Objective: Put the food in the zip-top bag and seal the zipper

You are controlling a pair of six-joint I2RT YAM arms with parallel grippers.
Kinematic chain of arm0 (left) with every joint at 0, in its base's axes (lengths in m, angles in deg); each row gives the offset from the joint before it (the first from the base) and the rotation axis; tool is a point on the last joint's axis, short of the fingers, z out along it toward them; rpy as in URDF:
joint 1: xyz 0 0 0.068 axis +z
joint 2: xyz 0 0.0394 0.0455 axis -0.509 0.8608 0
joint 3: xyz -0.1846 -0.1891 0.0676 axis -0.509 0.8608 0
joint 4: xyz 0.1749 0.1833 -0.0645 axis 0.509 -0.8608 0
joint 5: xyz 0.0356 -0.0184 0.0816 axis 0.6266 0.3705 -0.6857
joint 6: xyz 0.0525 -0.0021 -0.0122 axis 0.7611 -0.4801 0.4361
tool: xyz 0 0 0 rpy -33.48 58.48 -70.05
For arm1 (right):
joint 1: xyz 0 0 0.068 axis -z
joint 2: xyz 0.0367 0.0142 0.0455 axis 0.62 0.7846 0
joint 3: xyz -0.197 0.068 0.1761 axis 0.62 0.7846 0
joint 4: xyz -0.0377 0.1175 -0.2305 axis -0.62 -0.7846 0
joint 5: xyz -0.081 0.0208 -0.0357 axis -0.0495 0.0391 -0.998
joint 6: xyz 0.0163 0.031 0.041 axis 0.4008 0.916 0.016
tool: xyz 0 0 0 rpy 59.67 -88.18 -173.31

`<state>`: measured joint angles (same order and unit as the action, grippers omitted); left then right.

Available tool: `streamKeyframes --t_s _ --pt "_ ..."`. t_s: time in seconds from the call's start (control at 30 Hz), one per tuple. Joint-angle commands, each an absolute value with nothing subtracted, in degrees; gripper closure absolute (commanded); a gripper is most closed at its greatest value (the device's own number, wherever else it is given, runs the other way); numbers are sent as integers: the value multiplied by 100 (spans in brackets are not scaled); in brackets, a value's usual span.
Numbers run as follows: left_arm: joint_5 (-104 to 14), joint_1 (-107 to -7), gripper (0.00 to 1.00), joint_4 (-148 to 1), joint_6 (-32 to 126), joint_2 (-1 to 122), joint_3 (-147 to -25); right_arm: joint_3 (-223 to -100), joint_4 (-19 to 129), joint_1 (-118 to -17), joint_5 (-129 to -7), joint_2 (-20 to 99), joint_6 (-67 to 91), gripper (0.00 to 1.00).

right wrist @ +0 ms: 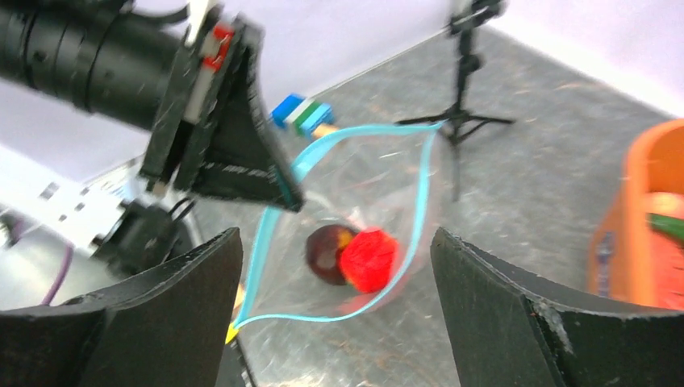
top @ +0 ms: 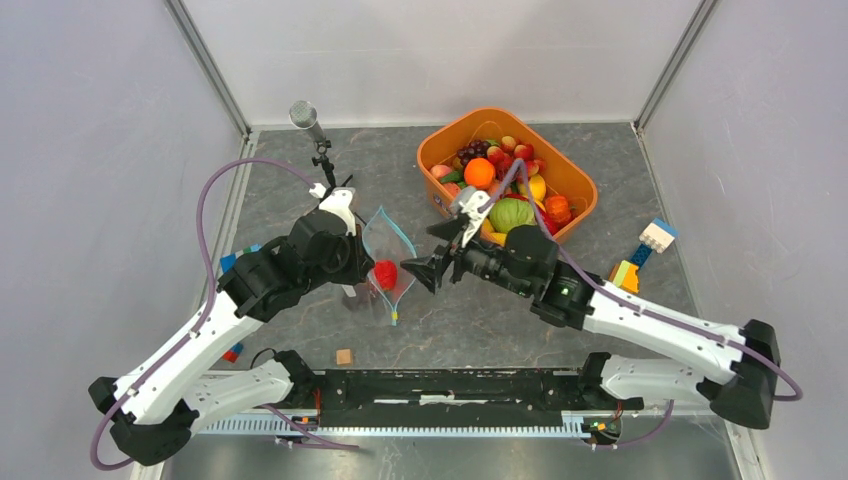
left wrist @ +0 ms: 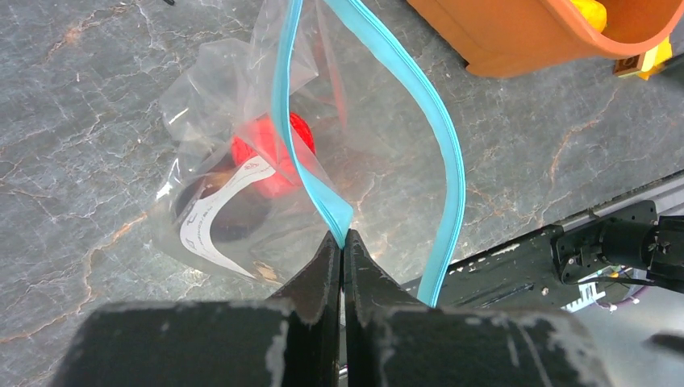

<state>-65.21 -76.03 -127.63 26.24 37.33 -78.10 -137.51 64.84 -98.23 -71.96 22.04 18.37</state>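
Between the shut fingers of the left gripper [left wrist: 343, 239]: the zipper [left wrist: 284, 121], one side of the teal strip pinched and raised above the table [top: 480, 325]. Opposite, the right gripper [right wrist: 335, 235]: jaws spread wide, nothing between them, poised close to the strip's free side; contact with the plastic cannot be told. Between the two, the zip-top bag [top: 389, 250]: clear, crinkled, mouth gaping in a lens shape, lower part resting on the grey, stone-patterned tabletop, a white label patch [left wrist: 211, 211] on its side. Contents: one red piece of food [right wrist: 369, 258] and one dark round piece [right wrist: 324, 251], touching each other at the bottom. Beyond the right gripper, toward the far right, the orange bin [top: 578, 182]: heaped with more food, among it an orange fruit [top: 479, 172], a green round piece [top: 511, 214] and a yellow piece [top: 537, 187]. At the far left corner, a microphone on a stand [top: 304, 114], upright. Near the front edge, a wooden cube [top: 344, 356], well apart from the bag. On the right side, near the bin, building blocks [top: 656, 236]; a few more at the left, partly hidden by the left arm.
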Motion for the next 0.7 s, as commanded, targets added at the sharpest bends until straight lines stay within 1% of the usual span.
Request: streamKeyframes --t_s 0.0,0.07,0.13,0.23,0.27,0.33,0.43,0.5,0.57,0.67 --pt "-6696 -7586 98 -12669 2446 3641 -7846 -13848 6198 -9815 -9187 1885 1478 7" --pt "-6619 -7591 98 -12613 2468 3632 -7805 -14045 5759 -9692 -10029 2012 1477 7" --pt "-6550 -7586 98 -12562 2484 3632 -7776 -14282 5343 -9404 -10357 2272 1573 7" --pt "-6488 -7586 98 -12522 2511 3667 -7760 -14490 5062 -8672 -10160 2697 1998 5" --pt "-6454 -7586 98 -12502 2506 3682 -7756 -14485 5100 -8425 -10102 2858 2168 3" --pt "-6341 -7586 98 -12446 2524 3693 -7714 -14488 5264 -8060 -9989 3148 2394 2" --pt "-6240 -7586 98 -12389 2537 3693 -7621 -14687 5429 -7659 -9996 3717 2715 2" --pt "-6203 -7586 98 -12389 2568 3686 -7576 -14992 5309 -7384 -9734 4149 3030 2" --pt "-6168 -7588 98 -12388 2592 3663 -7523 -15286 5185 -7212 -9543 4547 3196 2" --pt "-6151 -7586 98 -12394 2579 3648 -7450 -15458 5277 -7066 -9562 4922 3475 2"
